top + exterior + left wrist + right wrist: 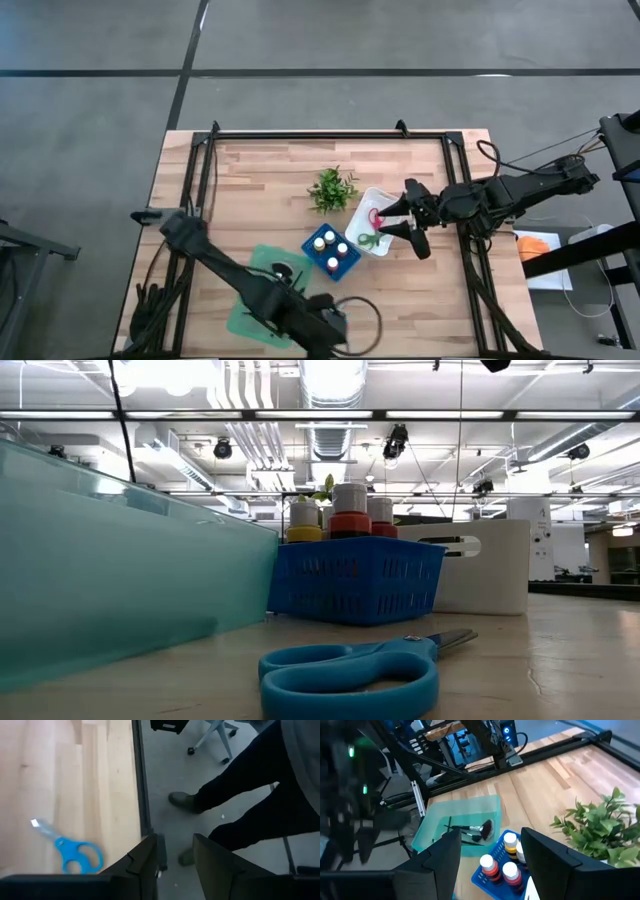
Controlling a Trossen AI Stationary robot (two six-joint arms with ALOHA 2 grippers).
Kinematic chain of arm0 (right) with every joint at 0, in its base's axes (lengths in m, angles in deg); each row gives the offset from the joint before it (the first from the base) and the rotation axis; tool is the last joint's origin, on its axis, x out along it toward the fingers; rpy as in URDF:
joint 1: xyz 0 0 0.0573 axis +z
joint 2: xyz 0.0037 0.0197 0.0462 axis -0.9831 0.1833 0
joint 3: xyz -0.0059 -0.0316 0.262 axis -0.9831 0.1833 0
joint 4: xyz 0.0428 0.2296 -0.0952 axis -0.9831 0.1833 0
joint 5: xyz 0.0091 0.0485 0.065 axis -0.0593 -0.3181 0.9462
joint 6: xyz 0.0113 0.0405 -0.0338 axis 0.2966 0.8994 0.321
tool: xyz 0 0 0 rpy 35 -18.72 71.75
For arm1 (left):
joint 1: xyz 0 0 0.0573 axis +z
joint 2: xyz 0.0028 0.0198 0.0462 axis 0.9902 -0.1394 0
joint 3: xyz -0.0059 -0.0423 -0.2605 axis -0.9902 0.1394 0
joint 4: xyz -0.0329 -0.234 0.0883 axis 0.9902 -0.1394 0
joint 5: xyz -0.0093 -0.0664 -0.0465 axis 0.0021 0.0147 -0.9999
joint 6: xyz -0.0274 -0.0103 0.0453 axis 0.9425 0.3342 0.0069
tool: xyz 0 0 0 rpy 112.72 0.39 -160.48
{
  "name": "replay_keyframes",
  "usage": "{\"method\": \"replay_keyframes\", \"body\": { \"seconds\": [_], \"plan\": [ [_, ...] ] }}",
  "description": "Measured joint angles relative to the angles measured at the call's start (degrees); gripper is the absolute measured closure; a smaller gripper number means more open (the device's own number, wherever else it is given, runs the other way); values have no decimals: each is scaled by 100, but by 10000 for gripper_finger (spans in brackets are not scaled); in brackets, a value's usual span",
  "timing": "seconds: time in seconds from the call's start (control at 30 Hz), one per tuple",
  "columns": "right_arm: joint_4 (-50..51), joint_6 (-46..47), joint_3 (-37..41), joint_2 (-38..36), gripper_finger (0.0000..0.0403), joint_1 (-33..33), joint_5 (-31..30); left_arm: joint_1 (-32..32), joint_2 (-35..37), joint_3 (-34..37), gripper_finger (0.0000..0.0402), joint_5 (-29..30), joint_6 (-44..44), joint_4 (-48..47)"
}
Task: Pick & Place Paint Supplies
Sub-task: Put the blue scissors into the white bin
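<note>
Wooden table [260,180] fills mid-frame in the high view, metal frame round its edge.

Teal tray [262,290] sits at 7 o'clock of table centre, partly under the left arm; right wrist view shows dark-handled brushes [472,831] lying in it. White bin [372,204] at 3 o'clock holds red scissors [375,215] and green scissors [366,241]. Blue basket [331,252] at 5 o'clock, touching the bin's corner, holds 4 paint bottles [329,238]. Leafy plant [332,189] just at 12 o'clock of the basket, not a supply.

Blue scissors [70,849] lie flat on the table by its near edge, blades pointing away from that edge, handles toward it; in the low view they lie in front of the basket.

Left gripper [175,860] is over the table by the near edge, pointing out toward the floor, fingers apart w/ nothing between. Right gripper [408,218] hovers over the bin's 3 o'clock rim, fingers spread, empty.

Key relation, my read: blue scissors are the 1 loose supply, and the left gripper is much nearer. They lie back inboard of it, long axis roughly across the table edge, so the fingers should close across the blades or pivot.

A person's dark trouser legs and shoes [182,800] stand on the floor just off the table.
</note>
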Motion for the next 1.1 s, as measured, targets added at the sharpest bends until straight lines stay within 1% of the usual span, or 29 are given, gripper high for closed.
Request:
{"method": "replay_keyframes", "body": {
  "seconds": [0.13, 0.17, 0.2, 0.33, 0.4, 0.67, 0.8, 1.1],
  "plan": [
    [52, -127, 1, -51, 200, 13, 12, 100, -894, -936, 265, -59, 454, -192],
    [55, -145, 2, -72, 200, 21, 52, 126, -1088, -1099, 265, -78, 618, -284],
    [55, -177, 2, -88, 200, 24, 114, 151, -1186, -1082, 265, -102, 849, -280],
    [98, -229, 7, -179, 200, 52, 401, 204, -1231, -526, 266, -214, 2056, -191],
    [197, -256, 12, -234, 200, 62, 455, 209, -1229, -381, 269, -214, 2270, -147],
    [253, -348, 43, -351, 200, 141, 453, 334, -1207, 159, 301, -193, 2552, 349],
    [238, -349, 52, -336, 200, 225, 451, 382, -1207, 464, 303, -120, 2451, 616],
    [193, -327, 104, -321, 200, 402, 407, 495, -1207, 970, 303, 114, 2448, 669]
  ]
}}
